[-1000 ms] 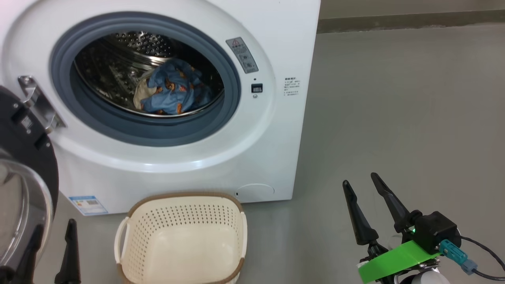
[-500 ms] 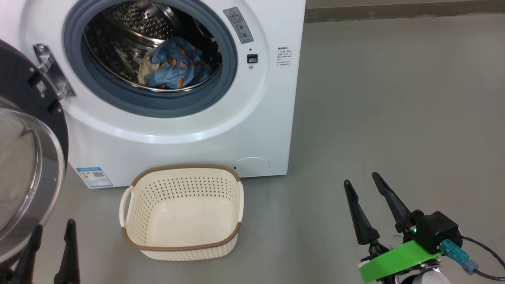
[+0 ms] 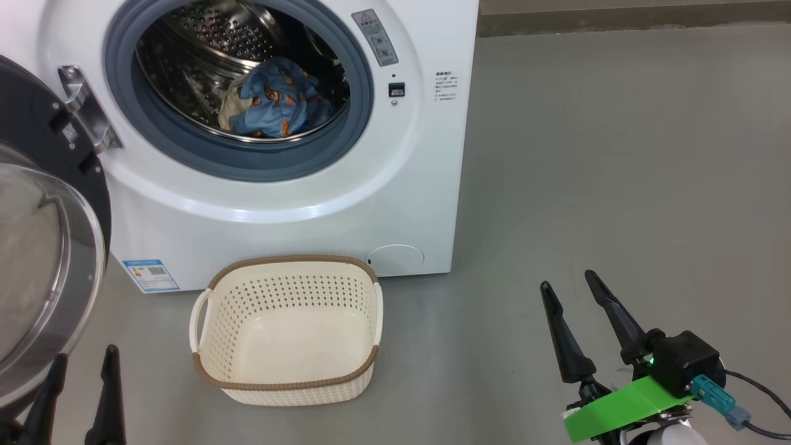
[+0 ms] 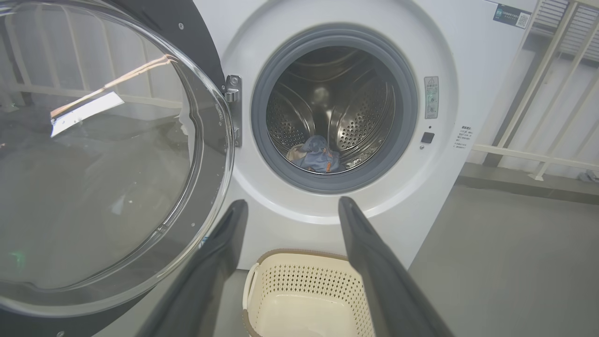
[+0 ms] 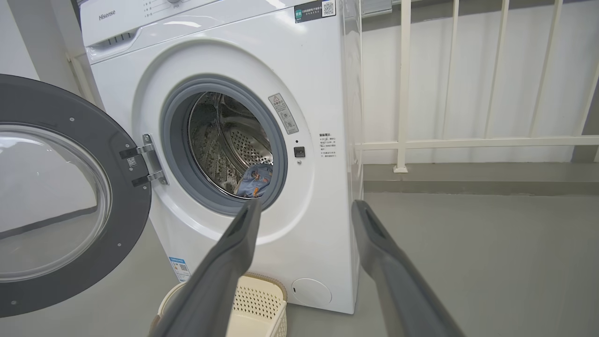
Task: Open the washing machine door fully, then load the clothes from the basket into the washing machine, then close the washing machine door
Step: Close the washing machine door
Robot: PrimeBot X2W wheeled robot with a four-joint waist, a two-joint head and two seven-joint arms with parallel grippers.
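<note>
The washing machine door [image 3: 43, 247] hangs wide at the frame's left, its edge cut off. One crumpled heap of clothes [image 3: 278, 102] lies in the drum [image 3: 204, 55], upper centre; how many pieces, I can't tell. One basket [image 3: 284, 296] sits on the floor [image 3: 618, 154] before the washing machine [image 3: 296, 210]. Two grippers: left gripper [image 3: 86, 355], cropped at lower left, and right gripper [image 3: 567, 279], lower right, each with fingers apart, holding nothing.

Head view looks steeply down on the washing machine [image 3: 278, 210]; both wrist views face it level, farther back.
</note>
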